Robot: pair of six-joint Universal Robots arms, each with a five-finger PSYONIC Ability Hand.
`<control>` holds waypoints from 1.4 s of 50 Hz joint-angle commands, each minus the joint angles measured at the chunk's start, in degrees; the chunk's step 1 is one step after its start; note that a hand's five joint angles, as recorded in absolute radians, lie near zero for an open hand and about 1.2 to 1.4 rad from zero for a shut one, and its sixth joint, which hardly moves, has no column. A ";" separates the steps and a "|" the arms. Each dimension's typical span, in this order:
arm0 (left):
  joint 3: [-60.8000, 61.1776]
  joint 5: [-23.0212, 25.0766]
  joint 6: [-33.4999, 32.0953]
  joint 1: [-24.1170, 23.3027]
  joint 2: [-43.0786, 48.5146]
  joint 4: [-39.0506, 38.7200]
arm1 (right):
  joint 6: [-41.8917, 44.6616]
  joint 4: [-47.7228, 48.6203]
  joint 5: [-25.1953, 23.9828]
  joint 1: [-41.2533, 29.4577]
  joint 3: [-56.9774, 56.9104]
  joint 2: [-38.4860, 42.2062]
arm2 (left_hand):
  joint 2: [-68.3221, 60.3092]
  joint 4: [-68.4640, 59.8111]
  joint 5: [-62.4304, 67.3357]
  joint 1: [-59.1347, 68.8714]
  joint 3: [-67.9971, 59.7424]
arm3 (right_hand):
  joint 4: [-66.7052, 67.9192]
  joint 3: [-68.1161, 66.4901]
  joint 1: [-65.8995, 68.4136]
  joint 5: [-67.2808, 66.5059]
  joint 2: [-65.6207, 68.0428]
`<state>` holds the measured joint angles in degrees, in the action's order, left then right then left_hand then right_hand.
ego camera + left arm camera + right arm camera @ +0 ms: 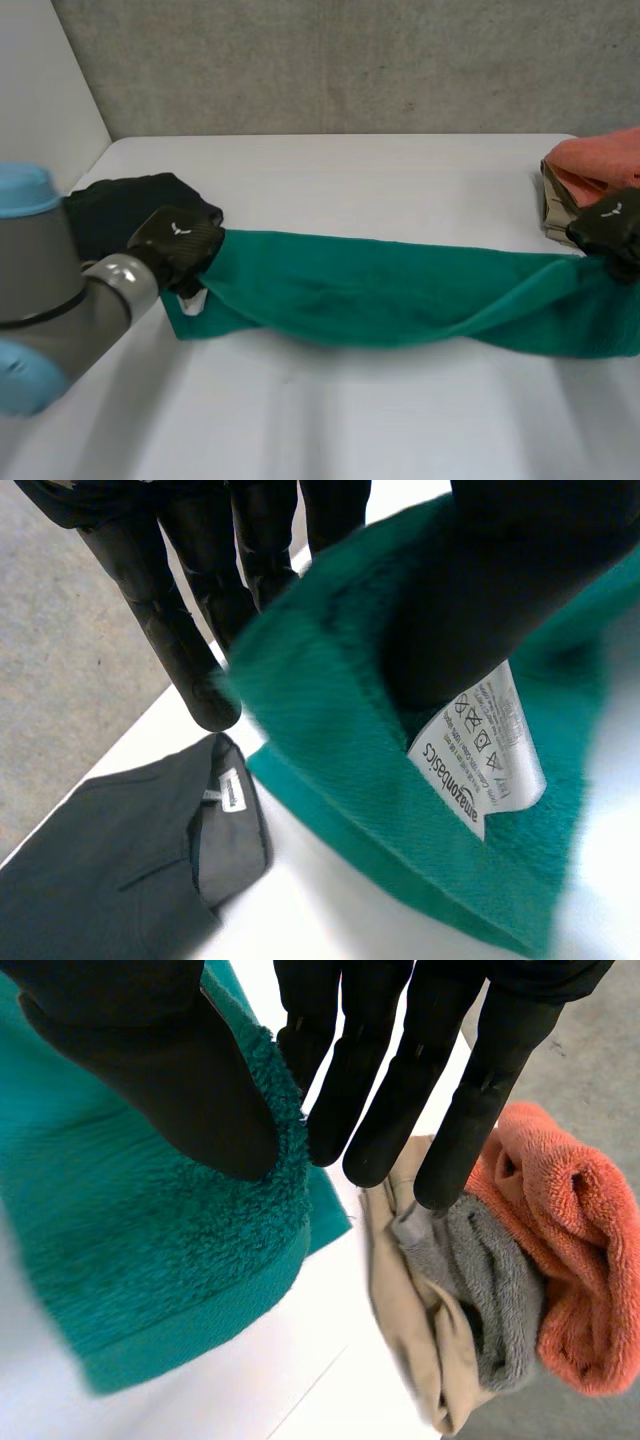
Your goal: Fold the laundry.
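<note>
— White table (330,170), grey concrete wall (350,60) behind. Cloth count?

— Five pcs. One green towel (380,290), stretched long across mid-table from left to right, twisted, sagging onto surface btwn both ends. One black garment (120,205), folded, far left, small white tag at collar. Three in pile at right edge: orange towel (600,160) on top, grey towel (495,1300) tucked under it, beige cloth (552,210) at bottom.

— Hands?

— Two, one per towel end. First, left hand (178,240) at left end: thumb pressed on cloth just above white care label (480,760), fingers (160,590) straight on far side, corner pinched btwn. Then right hand (612,222) at right end: thumb flat on terry near edge, fingers straight behind it, edge pinched same way. One left arm (50,290) low over near left of table.

— Edges?

— Left end of towel just beside black garment; touching or apart, can't tell. Right end near pile, corner just beside beige cloth, strip of bare table btwn in right wrist view. Pile close to table's right edge.

— Room to move?

— Wide bare table on near side, in front of towel. Bare band also btwn towel and wall. Tight at both ends only: garment at left, pile at right.
</note>
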<state>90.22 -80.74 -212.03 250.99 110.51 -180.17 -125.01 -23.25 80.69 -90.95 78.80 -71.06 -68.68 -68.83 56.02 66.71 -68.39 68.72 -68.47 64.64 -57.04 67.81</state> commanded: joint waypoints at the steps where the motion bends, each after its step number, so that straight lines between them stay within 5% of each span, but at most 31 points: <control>1: -22.86 -4.42 -7.95 -2.78 10.60 -0.71 | -2.16 10.22 4.38 -6.07 -16.44 9.88 | -11.32 -11.17 13.98 13.29 -11.61 | 11.28 -11.53 15.36 -12.96 12.19; 7: -51.61 -4.95 -8.05 -3.13 13.68 -8.69 | -7.52 30.86 5.00 -8.19 -27.99 10.33 | -11.32 -11.17 13.98 13.29 -11.61 | 11.28 -11.53 15.36 -12.96 12.19; 9: -56.71 -5.30 -6.91 -3.22 13.77 -11.68 | -11.81 43.64 5.44 -8.54 -27.91 9.19 | -11.32 -11.17 13.98 13.29 -11.61 | 11.28 -11.53 15.36 -12.96 12.19; 14: -61.92 -5.83 -1.12 -2.35 13.42 -15.30 | -15.44 54.01 5.09 -8.54 -25.19 6.02 | -11.32 -11.17 13.98 13.29 -11.61 | 11.28 -11.53 15.36 -12.96 12.19; 27: -38.21 -5.92 2.33 1.26 9.82 -13.89 | -15.88 50.67 3.07 -8.90 -14.48 6.20 | -11.32 -11.17 13.98 13.29 -11.61 | 11.28 -11.53 15.36 -12.96 12.19; 39: -9.55 -5.48 2.24 0.65 10.17 -25.05 | -17.81 47.95 -3.96 -8.46 -1.64 14.80 | -11.32 -11.17 13.98 13.29 -11.61 | 11.28 -11.53 15.36 -12.96 12.19; 47: 5.56 -5.48 1.45 0.73 6.66 -25.06 | -15.36 34.01 -4.49 -7.84 4.68 13.06 | -11.32 -11.17 13.98 13.29 -11.61 | 11.28 -11.53 15.36 -12.96 12.19; 54: 22.44 -5.39 -0.22 1.26 -10.38 -19.53 | -7.72 18.09 -4.14 -2.40 13.03 3.49 | -11.32 -11.17 13.98 13.29 -11.61 | 11.28 -11.53 15.36 -12.96 12.19; 62: 33.43 -1.88 -7.77 2.05 -26.83 1.12 | 10.20 -0.37 -2.20 5.94 24.90 -9.96 | -11.32 -11.17 13.98 13.29 -11.61 | 11.28 -11.53 15.36 -12.96 12.19; 66: 33.71 1.28 -8.40 1.70 -27.89 6.49 | 10.49 1.70 -2.56 7.01 25.35 -11.38 | -11.32 -11.17 13.98 13.29 -11.61 | 11.28 -11.53 15.36 -12.96 12.19; 70: 30.90 2.78 -8.31 1.61 -25.09 3.43 | 7.25 8.81 -2.73 6.49 24.82 -11.30 | -11.32 -11.17 13.98 13.29 -11.61 | 11.28 -11.53 15.36 -12.96 12.19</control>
<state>124.21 -80.52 -220.24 252.81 82.53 -175.63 -114.79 -22.41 78.29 -84.41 104.01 -81.90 -68.78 -68.88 56.02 66.71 -68.47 68.77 -68.54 64.64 -57.21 68.03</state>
